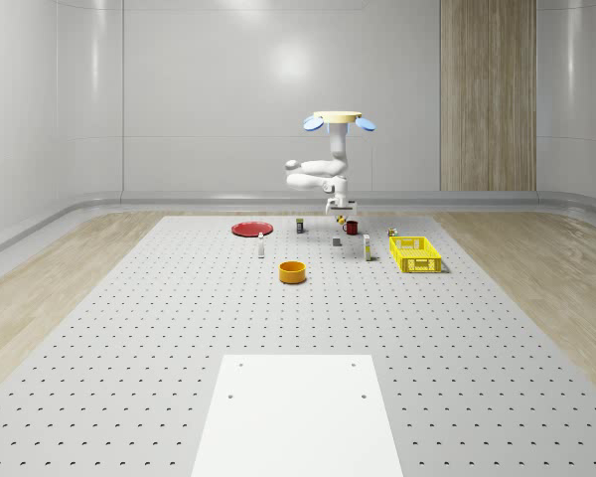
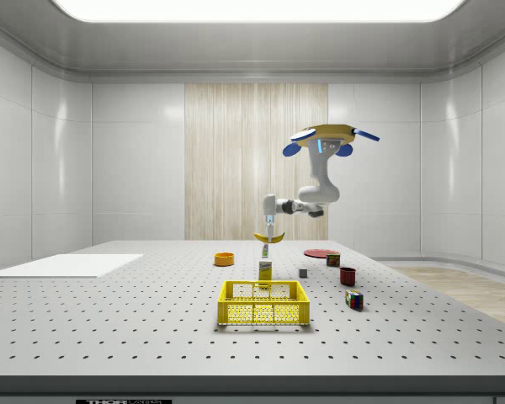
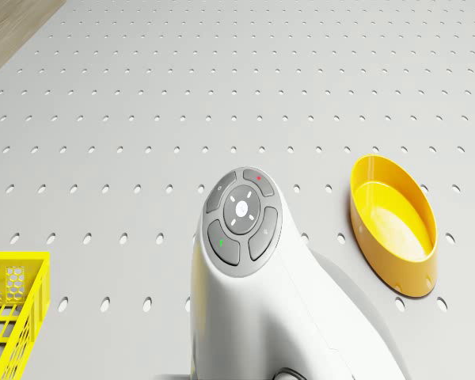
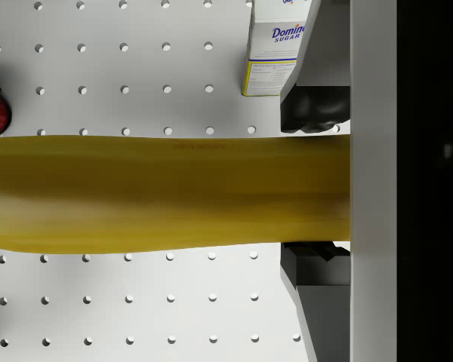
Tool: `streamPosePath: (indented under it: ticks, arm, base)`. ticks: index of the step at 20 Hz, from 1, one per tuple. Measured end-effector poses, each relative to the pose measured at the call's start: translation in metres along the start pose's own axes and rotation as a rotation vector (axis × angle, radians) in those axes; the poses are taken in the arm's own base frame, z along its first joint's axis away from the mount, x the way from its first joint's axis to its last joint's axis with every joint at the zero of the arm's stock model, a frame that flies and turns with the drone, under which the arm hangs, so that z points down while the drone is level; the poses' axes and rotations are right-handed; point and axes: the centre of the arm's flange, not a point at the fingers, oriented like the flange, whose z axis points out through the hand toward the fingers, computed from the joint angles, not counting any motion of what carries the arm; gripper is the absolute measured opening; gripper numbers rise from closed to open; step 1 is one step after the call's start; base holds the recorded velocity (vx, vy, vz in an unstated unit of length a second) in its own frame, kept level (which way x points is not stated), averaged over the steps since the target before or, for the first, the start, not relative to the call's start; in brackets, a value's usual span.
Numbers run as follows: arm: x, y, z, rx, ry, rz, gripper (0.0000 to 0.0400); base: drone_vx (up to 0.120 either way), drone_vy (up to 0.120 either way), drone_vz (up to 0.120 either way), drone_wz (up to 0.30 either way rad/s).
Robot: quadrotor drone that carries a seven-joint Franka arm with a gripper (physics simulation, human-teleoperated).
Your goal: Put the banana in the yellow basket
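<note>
Yellow banana (image 4: 166,192) lies level, seemingly airborne, well apart from the empty yellow basket (image 2: 263,304)

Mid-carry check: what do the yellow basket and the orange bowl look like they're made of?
Yellow basket: looks like rigid moulded plastic, matte; its walls are an open perforated lattice. Orange bowl: probably glossy plastic or glazed ceramic; smooth thick wall with a soft sheen inside. The renders leave that open.

Bright even overhead light, ceiling panel glare, soft wall reflections, faint shadows
</note>
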Motion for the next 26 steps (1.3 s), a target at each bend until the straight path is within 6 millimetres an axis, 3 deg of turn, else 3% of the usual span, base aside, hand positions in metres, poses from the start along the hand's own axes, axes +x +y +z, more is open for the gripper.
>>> streamPosePath:
  ticks: [5, 11, 17, 26]
  arm:
    - [0.0, 0.0, 0.0, 0.0, 0.0, 0.0, 0.0201]
    - [0.0, 0.0, 0.0, 0.0, 0.0, 0.0, 0.0201]
    - [0.0, 0.0, 0.0, 0.0, 0.0, 0.0, 0.0201]
    - [0.0, 0.0, 0.0, 0.0, 0.0, 0.0, 0.0201]
  base:
    - [0.104, 0.12, 0.0, 0.0]
    - [0.007, 0.12, 0.0, 0.0]
    - [0.073, 0.12, 0.0, 0.0]
    - [0.0, 0.12, 0.0, 0.0]
